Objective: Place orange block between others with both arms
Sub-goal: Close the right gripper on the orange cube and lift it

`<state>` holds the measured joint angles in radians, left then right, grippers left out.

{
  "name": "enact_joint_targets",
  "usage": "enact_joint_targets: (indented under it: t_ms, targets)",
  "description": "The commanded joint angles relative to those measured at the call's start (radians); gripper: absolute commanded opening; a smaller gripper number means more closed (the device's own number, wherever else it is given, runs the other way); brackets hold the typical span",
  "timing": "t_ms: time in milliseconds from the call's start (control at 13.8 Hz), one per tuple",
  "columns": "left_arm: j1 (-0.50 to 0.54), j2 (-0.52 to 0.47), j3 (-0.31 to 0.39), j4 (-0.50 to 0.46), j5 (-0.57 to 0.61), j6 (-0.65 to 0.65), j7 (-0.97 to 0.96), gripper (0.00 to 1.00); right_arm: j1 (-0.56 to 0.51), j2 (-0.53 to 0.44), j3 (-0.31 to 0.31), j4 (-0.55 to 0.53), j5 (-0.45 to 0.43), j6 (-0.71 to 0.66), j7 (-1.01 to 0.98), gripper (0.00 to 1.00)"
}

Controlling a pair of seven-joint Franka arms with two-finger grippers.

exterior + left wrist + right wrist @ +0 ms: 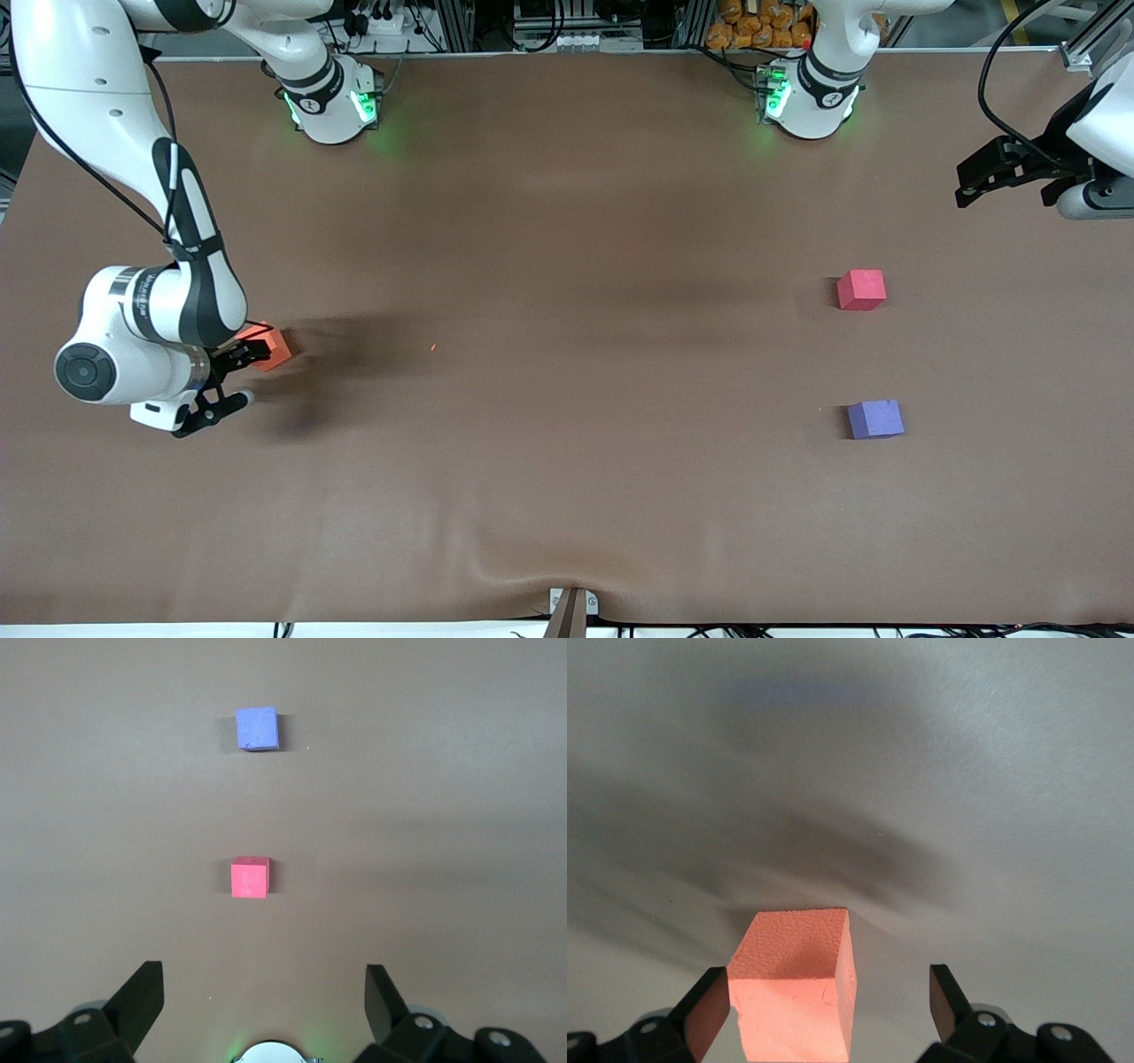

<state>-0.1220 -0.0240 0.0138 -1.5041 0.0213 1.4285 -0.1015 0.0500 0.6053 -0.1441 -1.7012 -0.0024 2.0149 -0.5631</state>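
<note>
The orange block [269,346] [799,992] rests on the brown table toward the right arm's end. My right gripper [244,377] [829,994] is low around it and open: one finger sits close against the block, the other stands well clear. The pinkish-red cube [861,290] [250,878] and the purple cube [875,419] [258,728] lie apart toward the left arm's end, the purple one nearer the front camera. My left gripper [970,182] [263,988] hangs open and empty above the table's edge at that end.
The brown mat [567,266] covers the whole table and bulges into a wrinkle [496,567] near the front edge, beside a small clamp [571,611]. The arms' green-lit bases [332,102] [806,97] stand along the back edge.
</note>
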Motion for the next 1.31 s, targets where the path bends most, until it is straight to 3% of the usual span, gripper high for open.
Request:
enact_joint_targets:
  t_ms: [0, 1236]
  targets:
    - [-0.005, -0.001, 0.0, 0.008, 0.008, -0.016, 0.019, 1.0, -0.01, 0.002, 0.004, -0.038, 0.033, 0.018, -0.044, 1.0]
    - [-0.002, 0.001, 0.002, 0.013, 0.008, -0.013, 0.019, 1.0, -0.001, 0.002, 0.004, -0.032, 0.059, 0.005, -0.093, 1.0]
